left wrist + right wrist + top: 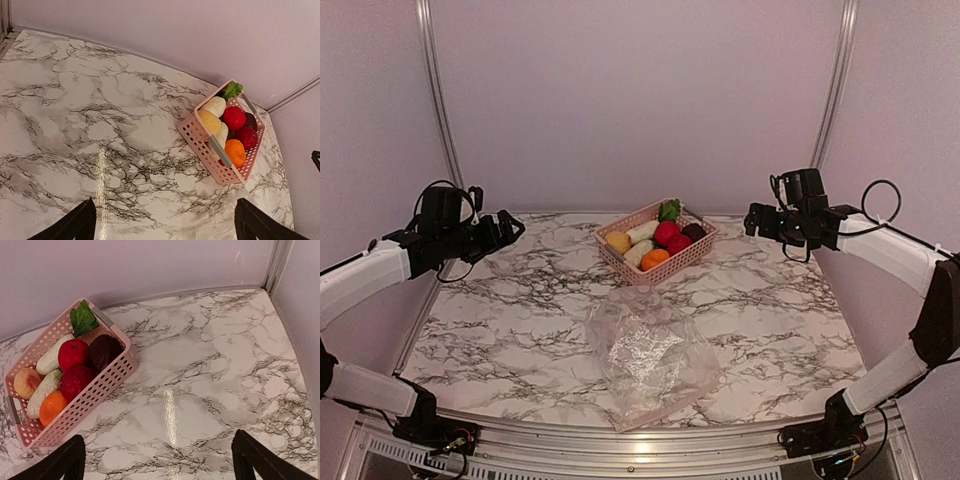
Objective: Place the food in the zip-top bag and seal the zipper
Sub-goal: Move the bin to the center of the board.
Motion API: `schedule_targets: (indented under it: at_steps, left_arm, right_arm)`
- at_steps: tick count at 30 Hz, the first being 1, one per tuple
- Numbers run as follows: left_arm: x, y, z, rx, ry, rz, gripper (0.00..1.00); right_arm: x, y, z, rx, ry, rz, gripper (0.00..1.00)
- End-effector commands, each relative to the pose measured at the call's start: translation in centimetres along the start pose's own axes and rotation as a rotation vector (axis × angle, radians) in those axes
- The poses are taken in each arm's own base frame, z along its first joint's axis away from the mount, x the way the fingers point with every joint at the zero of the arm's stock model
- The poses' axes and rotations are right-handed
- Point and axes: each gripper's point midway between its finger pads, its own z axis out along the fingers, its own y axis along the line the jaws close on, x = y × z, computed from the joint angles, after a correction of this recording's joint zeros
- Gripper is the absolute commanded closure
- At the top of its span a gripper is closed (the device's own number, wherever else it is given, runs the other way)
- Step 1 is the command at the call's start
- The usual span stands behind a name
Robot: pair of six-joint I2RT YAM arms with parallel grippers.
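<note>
The food point(666, 233) lies in a pink lattice basket point(670, 268) at the back middle of the table: red round pieces, an orange, a yellow fruit, white radishes with green leaves and a dark brown piece. The clear zip-top bag point(650, 362) lies flat and crinkled near the front edge, nothing in it. Its zipper is too faint to make out. My left gripper point(510, 228) hovers open at the far left, my right gripper point(752, 218) open at the far right, both well above the marble. Both wrist views show the food point(234, 118) point(73, 354) ahead of wide-apart fingers.
The marble table point(520, 300) is walled by pale panels at the back and sides. Aluminium posts point(435, 100) stand in both back corners. The basket point(95, 392) sits at an angle to the table edges, about midway between the two grippers.
</note>
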Motion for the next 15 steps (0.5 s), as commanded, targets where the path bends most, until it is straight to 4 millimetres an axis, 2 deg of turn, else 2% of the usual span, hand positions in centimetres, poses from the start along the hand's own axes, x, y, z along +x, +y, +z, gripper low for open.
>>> schedule_targets:
  at_steps: [1,3,5,8,11,15]
  left_arm:
    - [2.7,-2.9,0.6,0.157,0.113,-0.017,0.01]
    - [3.2,-4.3,0.2,0.223,0.115,0.006,0.01]
    - [3.4,-5.3,-0.3,0.24,0.099,0.027,0.01]
    - [2.0,-6.1,-1.5,0.186,0.024,0.044,0.01]
    - [0.9,-6.1,-2.4,0.153,-0.038,-0.01,0.01]
    - [2.7,-4.9,-1.3,0.192,-0.043,-0.135,0.01]
  right_arm:
    - [-1.5,0.7,-0.7,-0.041,-0.02,0.027,0.01]
    - [-1.0,1.3,-0.7,-0.084,-0.008,0.025,0.02]
    - [-0.4,2.9,-0.9,-0.187,0.004,-0.003,0.03]
    - [0.4,5.5,-1.6,-0.332,0.014,-0.047,0.09]
    - [0.9,7.8,-1.9,-0.389,0.019,-0.117,0.12]
    - [1.8,10.5,-0.9,-0.399,0.053,-0.207,0.14]
